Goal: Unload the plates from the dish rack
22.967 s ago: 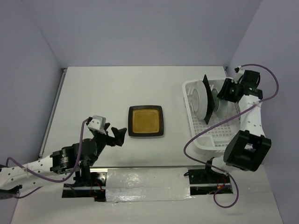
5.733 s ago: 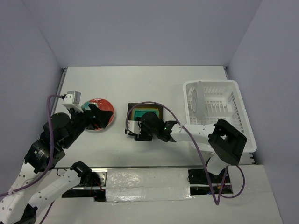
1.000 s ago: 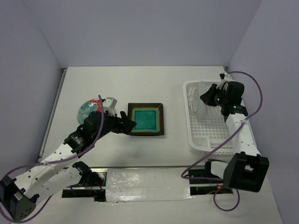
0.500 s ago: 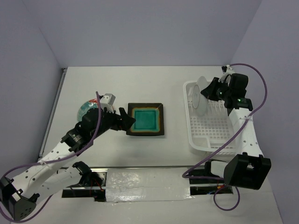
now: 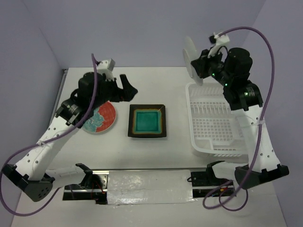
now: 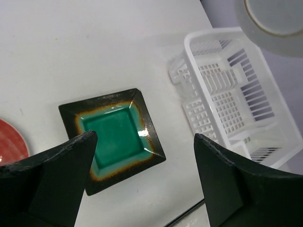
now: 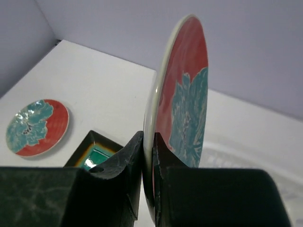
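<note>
Dish rack (image 5: 215, 118) at table right. Teal square plate (image 5: 147, 121) flat mid-table; floral round plate (image 5: 100, 117) left of it, partly hidden by left arm. Right gripper (image 7: 147, 156) clenched on second round plate (image 7: 182, 94), upright above rack's far-left corner, lower rim hidden. Left gripper (image 5: 127, 89) spread, holding nothing.
</note>
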You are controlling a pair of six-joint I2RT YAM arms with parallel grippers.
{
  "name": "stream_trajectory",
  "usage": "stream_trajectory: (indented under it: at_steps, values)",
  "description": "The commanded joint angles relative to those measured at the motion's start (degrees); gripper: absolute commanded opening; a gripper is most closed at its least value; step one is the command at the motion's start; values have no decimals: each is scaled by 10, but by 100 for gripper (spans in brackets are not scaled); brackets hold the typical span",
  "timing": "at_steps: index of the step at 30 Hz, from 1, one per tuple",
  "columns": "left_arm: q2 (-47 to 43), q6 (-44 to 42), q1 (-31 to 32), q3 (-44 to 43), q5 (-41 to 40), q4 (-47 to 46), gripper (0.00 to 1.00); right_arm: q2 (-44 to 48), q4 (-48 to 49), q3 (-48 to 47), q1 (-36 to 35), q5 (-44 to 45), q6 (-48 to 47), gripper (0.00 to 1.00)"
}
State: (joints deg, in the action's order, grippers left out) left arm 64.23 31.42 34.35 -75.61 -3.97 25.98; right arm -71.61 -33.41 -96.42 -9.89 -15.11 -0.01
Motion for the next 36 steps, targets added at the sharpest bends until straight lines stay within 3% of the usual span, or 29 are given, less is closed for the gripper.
stream_trajectory:
  at_steps: [1,2,3,5,11,14,24,36]
  values:
    - [43,-1,-92,-93,80,78,95,50,75,-8,-112,93,-127,0]
    - [55,9,-155,-103,129,79,93,66,120,18,-149,117,-163,0]
    - [73,14,-179,-110,224,78,92,80,149,85,-214,164,-202,0]
    - [85,17,-230,-127,279,76,91,118,216,145,-268,192,-302,0]
    - [57,36,-263,-117,322,46,92,186,436,392,-448,338,-494,0]
    - [35,58,-263,-81,345,8,91,171,501,437,-497,405,-567,0]
    - [5,104,-248,64,382,-77,87,76,642,483,-601,501,-698,0]
    - [-9,93,-241,90,323,-61,86,-32,708,469,-625,530,-724,0]
